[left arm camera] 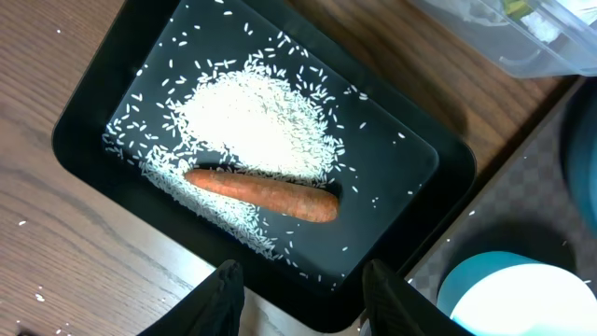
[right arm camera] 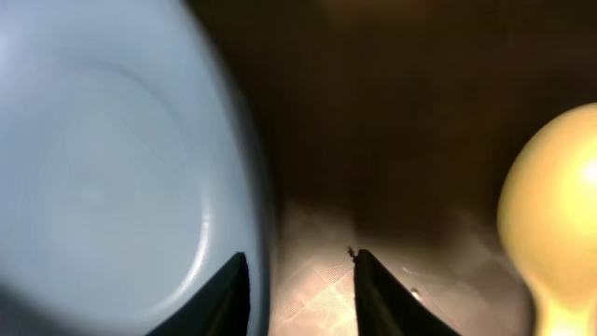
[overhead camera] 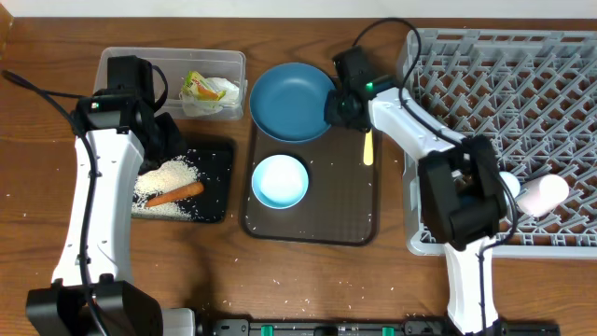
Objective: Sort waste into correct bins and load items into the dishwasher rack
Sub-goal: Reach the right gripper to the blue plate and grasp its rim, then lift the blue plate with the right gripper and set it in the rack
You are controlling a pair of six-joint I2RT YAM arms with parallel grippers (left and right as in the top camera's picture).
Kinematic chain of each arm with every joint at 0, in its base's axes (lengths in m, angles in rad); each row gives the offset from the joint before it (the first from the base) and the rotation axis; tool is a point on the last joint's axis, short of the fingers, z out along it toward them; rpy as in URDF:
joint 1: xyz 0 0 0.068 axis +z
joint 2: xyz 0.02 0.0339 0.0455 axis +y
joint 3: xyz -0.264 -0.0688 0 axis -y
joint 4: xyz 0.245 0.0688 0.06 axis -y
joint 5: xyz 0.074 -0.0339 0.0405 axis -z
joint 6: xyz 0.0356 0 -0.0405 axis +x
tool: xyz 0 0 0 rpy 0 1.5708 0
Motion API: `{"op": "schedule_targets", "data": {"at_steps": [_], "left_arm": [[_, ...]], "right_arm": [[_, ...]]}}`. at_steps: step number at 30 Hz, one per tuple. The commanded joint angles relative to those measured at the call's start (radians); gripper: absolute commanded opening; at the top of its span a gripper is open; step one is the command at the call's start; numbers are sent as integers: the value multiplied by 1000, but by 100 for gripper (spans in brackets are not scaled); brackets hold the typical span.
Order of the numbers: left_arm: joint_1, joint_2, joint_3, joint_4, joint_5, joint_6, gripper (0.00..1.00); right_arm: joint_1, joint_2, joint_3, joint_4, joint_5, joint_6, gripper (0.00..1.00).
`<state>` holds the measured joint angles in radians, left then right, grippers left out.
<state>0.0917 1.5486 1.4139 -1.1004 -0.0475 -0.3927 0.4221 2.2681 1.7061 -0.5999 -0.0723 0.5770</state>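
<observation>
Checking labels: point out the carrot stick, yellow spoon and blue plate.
carrot stick [left arm camera: 261, 194], left wrist view, mid-length.
yellow spoon [overhead camera: 368, 149], overhead view, handle.
blue plate [overhead camera: 289, 98], overhead view, centre.

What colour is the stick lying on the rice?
The stick is orange; clearest in left wrist view.
</observation>
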Motion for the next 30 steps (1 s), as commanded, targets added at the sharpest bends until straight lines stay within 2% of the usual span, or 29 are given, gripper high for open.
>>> {"op": "schedule_targets", "data": {"at_steps": [1,4,10,11,12,13,16,21,24,30], "left_arm": [[5,3,-6,-5,6,-10,45],[5,3,-6,-5,6,-10,45],[5,3,-6,-5,6,-10,45],[5,3,-6,-5,6,-10,45],[5,3,-6,-5,6,-10,45],[5,3,-6,-5,6,-10,45],[5,3,-6,-5,6,-10,60],[5,3,-6,-5,6,-10,78],[5,3,-6,-5,6,-10,82],[5,3,-6,-6,10,-9,87]], "right_arm": [[11,25,1,-2,8,21,24],[4,13,1,1,8,21,16],[-8,-30,1,0,8,10,14],[-10,-42,1,-2,8,6,5],[-11,-53,1,-5,7,-7,1],[-11,-64,1,-8,5,-16,1],[-12,-109,1,-29,9,-45,1],[-34,-221,1,-75,71,-90,1],[-66,-313,1,-120,173,-124,1],[-145,-492,1,-212,513,-129,1]]}}
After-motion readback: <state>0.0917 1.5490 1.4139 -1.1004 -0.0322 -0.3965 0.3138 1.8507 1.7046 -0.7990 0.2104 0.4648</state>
